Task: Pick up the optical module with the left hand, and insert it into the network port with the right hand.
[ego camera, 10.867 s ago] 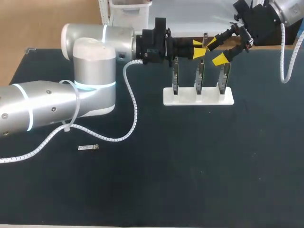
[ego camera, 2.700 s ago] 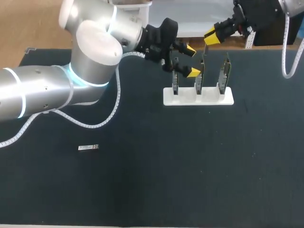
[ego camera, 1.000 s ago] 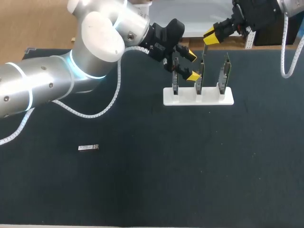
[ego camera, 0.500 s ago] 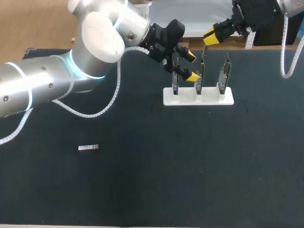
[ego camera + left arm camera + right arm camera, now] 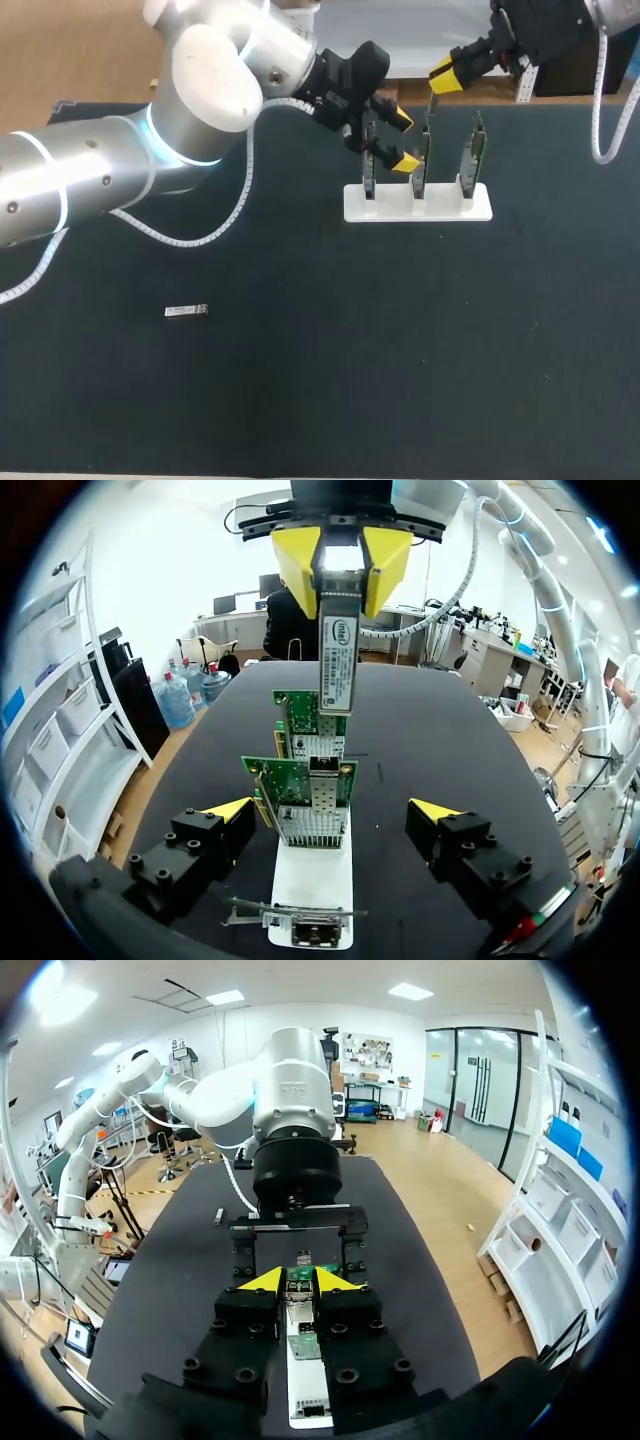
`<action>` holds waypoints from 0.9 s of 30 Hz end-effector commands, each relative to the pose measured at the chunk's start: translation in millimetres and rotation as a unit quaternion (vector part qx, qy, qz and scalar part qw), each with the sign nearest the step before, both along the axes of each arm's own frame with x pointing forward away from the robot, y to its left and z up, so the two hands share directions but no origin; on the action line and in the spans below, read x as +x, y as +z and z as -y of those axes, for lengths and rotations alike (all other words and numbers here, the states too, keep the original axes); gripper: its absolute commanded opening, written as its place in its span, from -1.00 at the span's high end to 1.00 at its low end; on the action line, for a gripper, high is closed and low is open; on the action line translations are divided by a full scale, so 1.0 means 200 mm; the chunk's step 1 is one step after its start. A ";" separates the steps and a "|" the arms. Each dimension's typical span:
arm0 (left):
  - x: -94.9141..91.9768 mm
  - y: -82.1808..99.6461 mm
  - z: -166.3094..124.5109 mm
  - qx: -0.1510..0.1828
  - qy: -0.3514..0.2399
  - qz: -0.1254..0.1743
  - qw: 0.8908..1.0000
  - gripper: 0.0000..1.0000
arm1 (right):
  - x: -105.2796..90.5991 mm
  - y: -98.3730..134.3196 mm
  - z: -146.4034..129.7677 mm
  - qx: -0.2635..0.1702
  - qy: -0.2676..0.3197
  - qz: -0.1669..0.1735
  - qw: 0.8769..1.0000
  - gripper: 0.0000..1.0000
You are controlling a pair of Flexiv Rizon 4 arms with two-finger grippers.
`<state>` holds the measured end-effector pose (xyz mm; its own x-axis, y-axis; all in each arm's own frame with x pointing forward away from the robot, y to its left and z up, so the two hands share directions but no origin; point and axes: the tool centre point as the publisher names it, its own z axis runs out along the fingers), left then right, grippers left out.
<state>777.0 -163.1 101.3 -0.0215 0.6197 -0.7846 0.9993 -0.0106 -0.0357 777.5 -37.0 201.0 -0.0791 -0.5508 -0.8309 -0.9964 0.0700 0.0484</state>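
While holding the left gripper (image 5: pixel 402 140) wide by the racked cards (image 5: pixel 300 780), pinching the module (image 5: pixel 338 660) in the right gripper (image 5: pixel 447 75) above them.

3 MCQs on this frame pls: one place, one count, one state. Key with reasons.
1. Where is the loose module? A) on the mat, far from the white stand B) on the stand C) propped against the stand
2. How many cards stand in it? A) two B) three C) four
3. The left gripper is: A) open B) shut on a card C) shut on the module
Key: 1A, it lies alone on the mat; 2B, three upright cards in the head view; 3A, its yellow tips stand wide apart.
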 end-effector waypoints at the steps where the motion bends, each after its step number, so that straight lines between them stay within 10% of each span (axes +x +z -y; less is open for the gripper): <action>1: 0.01 0.00 0.00 0.002 0.001 -0.003 1.000 -1.00 | 0.01 0.00 0.00 0.001 0.001 0.000 1.000 1.00; 27: -0.02 0.00 0.01 0.002 -0.005 -0.004 1.000 -1.00 | 0.00 0.00 0.00 0.000 0.005 0.002 1.000 1.00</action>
